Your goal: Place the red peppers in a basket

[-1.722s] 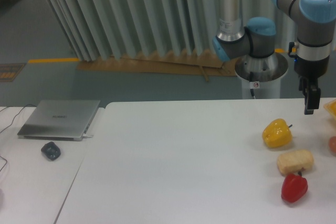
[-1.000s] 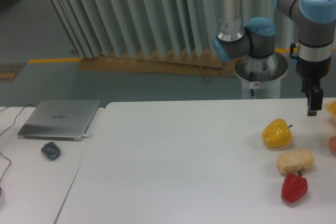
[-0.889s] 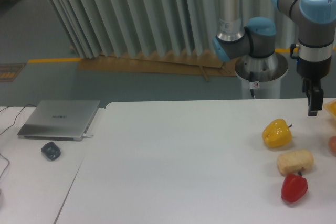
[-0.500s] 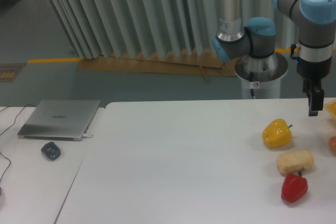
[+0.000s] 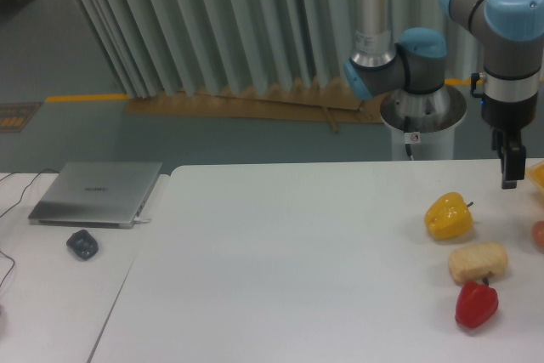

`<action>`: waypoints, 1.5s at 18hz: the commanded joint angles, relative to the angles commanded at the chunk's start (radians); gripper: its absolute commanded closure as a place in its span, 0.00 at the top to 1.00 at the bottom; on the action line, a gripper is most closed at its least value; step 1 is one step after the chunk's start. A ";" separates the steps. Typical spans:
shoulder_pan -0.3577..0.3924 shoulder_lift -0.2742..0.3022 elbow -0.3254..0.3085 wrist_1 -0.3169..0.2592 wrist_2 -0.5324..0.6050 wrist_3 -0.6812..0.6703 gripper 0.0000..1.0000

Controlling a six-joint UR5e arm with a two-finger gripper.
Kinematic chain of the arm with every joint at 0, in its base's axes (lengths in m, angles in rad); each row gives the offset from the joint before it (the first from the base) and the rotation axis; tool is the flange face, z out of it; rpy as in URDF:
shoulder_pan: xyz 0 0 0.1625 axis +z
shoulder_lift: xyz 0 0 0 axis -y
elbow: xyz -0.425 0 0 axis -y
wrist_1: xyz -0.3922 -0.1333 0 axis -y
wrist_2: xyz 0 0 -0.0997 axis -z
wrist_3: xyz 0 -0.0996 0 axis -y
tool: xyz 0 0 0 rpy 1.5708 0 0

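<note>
The red pepper (image 5: 476, 304) lies near the table's front right, glossy and lobed, just in front of a pale tan bread-like lump (image 5: 478, 262). My gripper (image 5: 510, 178) hangs well above and behind it, over the table's far right side. It points down and holds nothing. I see it edge-on as a single dark finger, so its opening is not visible. An orange-yellow piece (image 5: 536, 175) is cut off by the right border beside the gripper; I cannot tell whether it is the basket.
A yellow bell pepper (image 5: 448, 215) sits behind the bread lump. A reddish object (image 5: 539, 235) pokes in at the right edge. A closed laptop (image 5: 98, 192) and a dark mouse (image 5: 82, 245) rest on the left table.
The gripper has drifted slightly to the right. The peppers and the bread lump have not moved.
</note>
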 joint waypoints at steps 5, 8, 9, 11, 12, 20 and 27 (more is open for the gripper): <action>-0.003 -0.014 -0.003 0.008 -0.015 -0.055 1.00; -0.005 -0.015 -0.005 0.015 -0.070 -0.069 1.00; -0.006 -0.015 -0.008 0.021 -0.072 -0.081 1.00; -0.006 -0.023 -0.009 0.028 -0.072 -0.089 1.00; -0.006 -0.025 -0.009 0.028 -0.072 -0.089 1.00; -0.006 -0.069 -0.011 0.098 -0.072 -0.155 1.00; -0.020 -0.113 0.020 0.161 -0.071 -0.299 1.00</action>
